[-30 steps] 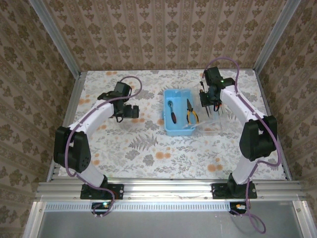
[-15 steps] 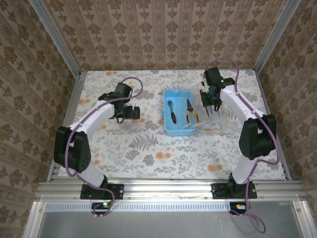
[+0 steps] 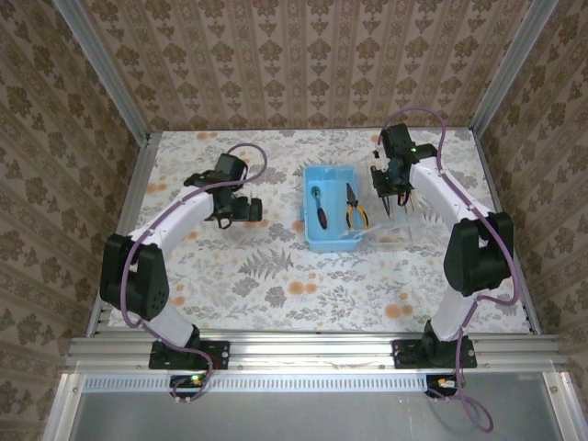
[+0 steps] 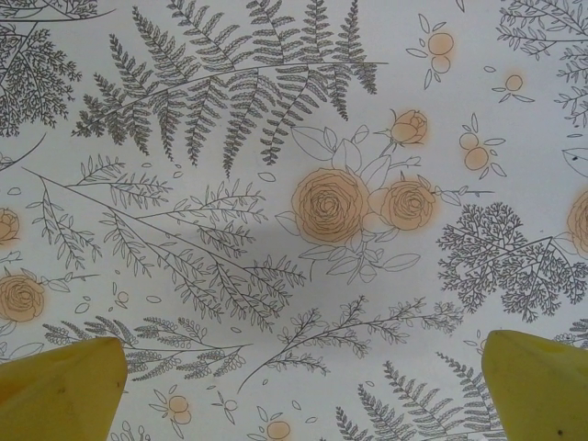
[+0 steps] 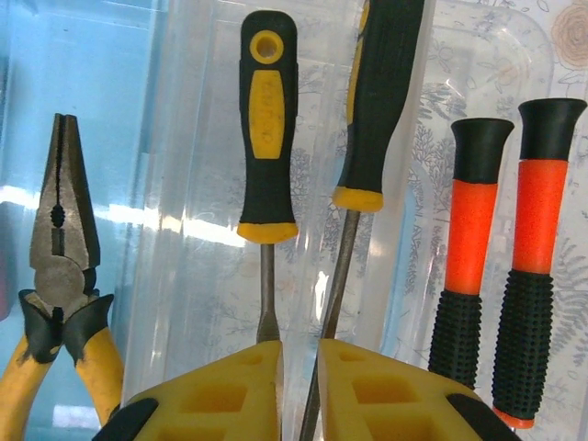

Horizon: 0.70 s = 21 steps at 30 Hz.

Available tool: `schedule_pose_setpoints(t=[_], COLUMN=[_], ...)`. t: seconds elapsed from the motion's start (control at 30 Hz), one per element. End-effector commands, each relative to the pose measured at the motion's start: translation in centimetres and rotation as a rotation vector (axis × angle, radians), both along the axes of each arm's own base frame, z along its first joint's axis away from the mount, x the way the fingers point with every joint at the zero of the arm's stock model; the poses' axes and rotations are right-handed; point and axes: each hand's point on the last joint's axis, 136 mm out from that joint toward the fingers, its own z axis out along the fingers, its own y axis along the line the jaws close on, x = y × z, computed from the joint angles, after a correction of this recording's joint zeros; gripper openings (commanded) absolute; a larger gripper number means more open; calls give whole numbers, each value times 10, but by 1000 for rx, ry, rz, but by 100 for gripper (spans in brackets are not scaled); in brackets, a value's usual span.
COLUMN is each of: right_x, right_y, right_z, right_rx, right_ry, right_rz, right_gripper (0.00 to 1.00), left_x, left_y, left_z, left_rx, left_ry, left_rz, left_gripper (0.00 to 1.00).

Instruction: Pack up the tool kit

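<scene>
Poised over the clear lid (image 3: 390, 237) right of the light-blue case (image 3: 331, 234), with right gripper (image 5: 299, 377) barely parted about the shaft of a yellow-black screwdriver (image 5: 378, 101), hold uncertain; with left gripper (image 4: 303, 386) spread wide, empty, well apart, presumably avoiding collision.

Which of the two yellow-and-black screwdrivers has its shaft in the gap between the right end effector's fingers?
The tilted yellow-and-black screwdriver, farther from the yellow-handled pliers. The upright one with the holed handle ends at a fingertip.

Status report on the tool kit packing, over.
Left gripper open over cloth. Right gripper narrow around screwdriver shaft, grip unclear. Pliers in case. No obstruction seen.
</scene>
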Motion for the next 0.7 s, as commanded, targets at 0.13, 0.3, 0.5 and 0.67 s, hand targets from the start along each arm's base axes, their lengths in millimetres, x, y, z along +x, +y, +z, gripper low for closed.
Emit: schedule_pose_setpoints(t=[0.13, 0.3, 0.5, 0.67], right_x=[-9, -25, -38, -46], right_y=[-4, -25, -76, -123], right_z=[49, 67, 53, 35], right_rx=[106, 147, 133, 144], right_ry=[-113, -165, -177, -194], right_rz=[-12, -68, -259, -466], right_gripper=[36, 100, 100, 100], left_x=[8, 11, 16, 20], left_y=[-8, -11, -16, -21], left_z=[4, 6, 3, 3], left_rx=[-13, -15, -24, -35], left_ry=[-9, -15, -7, -8], left_rz=[-24, -34, -45, -57], left_gripper=[100, 100, 100, 100])
